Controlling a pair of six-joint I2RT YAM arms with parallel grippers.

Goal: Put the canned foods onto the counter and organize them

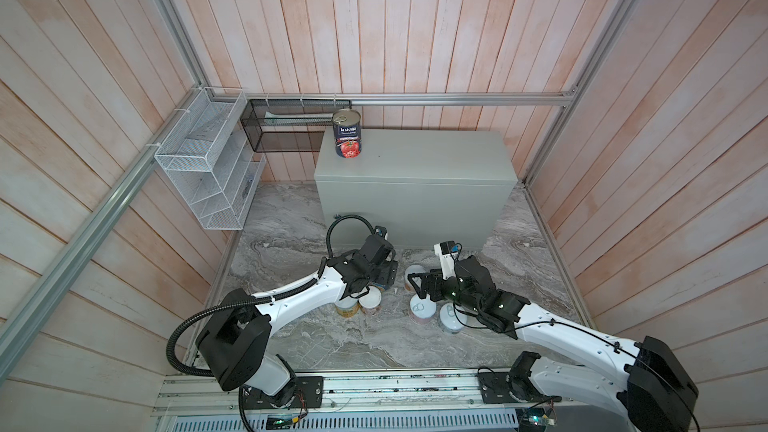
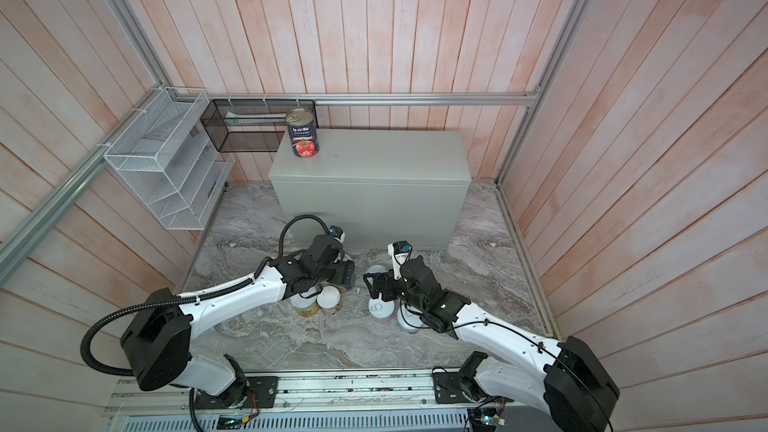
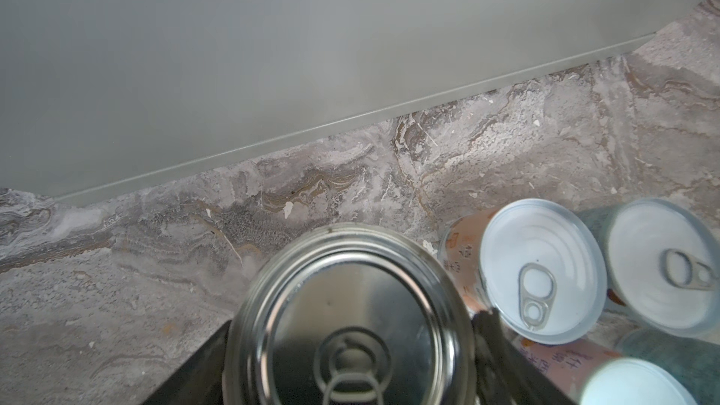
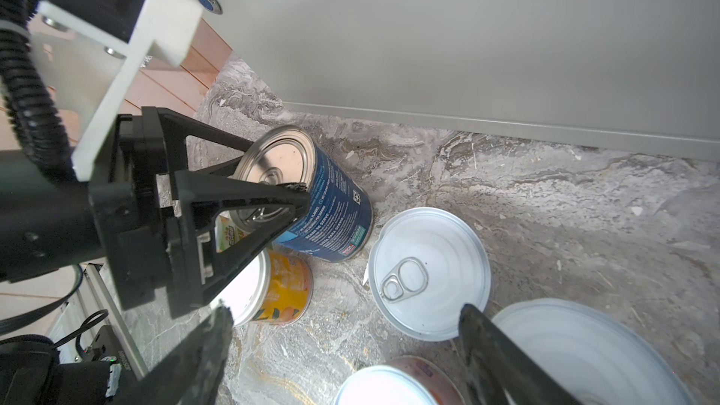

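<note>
Grey marble floor fronts plank walls. The left gripper straddles the blue can, frame centre-left; whether it pinches firmly, I cannot tell. The right gripper gapes empty, lower frame. Only 1 tomato can stands on the counter, upper centre; the other cans wait on the marble.

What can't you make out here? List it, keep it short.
- Left claw: whether it grips the blue can is unclear; the left wrist view blurs and crops it.
- Blue can in both top views: mostly hidden under the left arm.
- Can count on the marble: arms cover some in both top views.
- Pull-tab can label: right wrist view shows only its lid.
</note>
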